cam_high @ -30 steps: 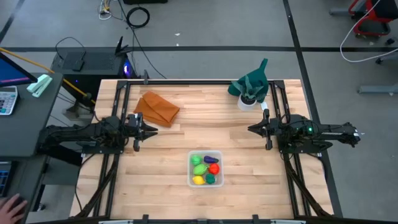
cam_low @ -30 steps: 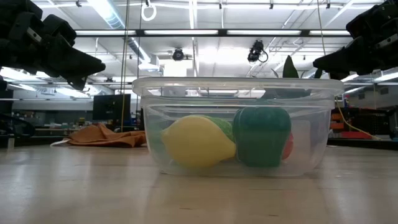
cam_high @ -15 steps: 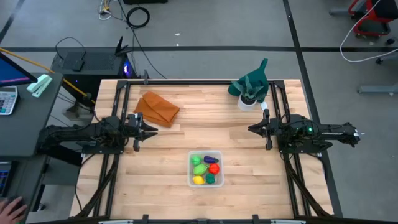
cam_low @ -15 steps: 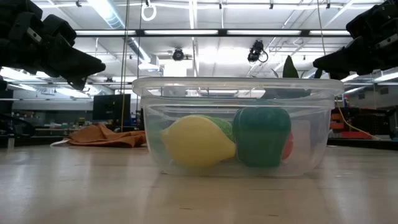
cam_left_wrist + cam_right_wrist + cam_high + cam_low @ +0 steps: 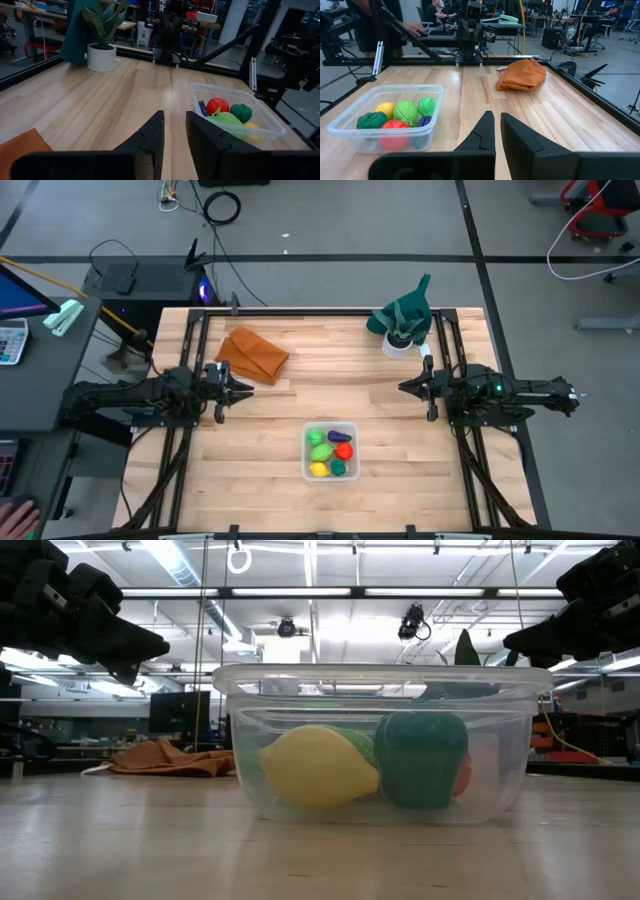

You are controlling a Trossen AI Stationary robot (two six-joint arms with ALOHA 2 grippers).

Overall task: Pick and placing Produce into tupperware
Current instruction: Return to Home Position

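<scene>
— Six pieces of produce, all in the tub! But first, what's the surface?

— It's a pale wooden table (image 5: 330,380) in a dark frame with grey floor all round. Cables lie beyond the twelve o'clock edge, there's a desk off at nine, and a person's hand (image 5: 14,510) shows out at eight. The low view has strip lights running across a workshop ceiling.

— And on the boards?

— An orange-brown cloth (image 5: 252,354) is crumpled at ten o'clock. A dark green cloth (image 5: 405,312) is draped beside a white pot with a plant in it at one. The clear tupperware (image 5: 306,452) sits open-topped at six o'clock.

— What's inside it?

— Going round the tub: the purple piece (image 5: 338,437) at one, a light green piece (image 5: 316,438) at eleven and a second light green piece (image 5: 322,451) at nine. Then the red piece (image 5: 345,450) at three, the dark green piece (image 5: 339,467) at five and the yellow piece (image 5: 319,469) at seven. They're packed close together.

— And the arms?

— At nine o'clock the left gripper (image 5: 246,388) hangs above the table, fingers a narrow gap apart, holding nothing. At three the right gripper (image 5: 404,388) has its fingers pressed nearly together, empty. Both are well apart from the tub.
</scene>
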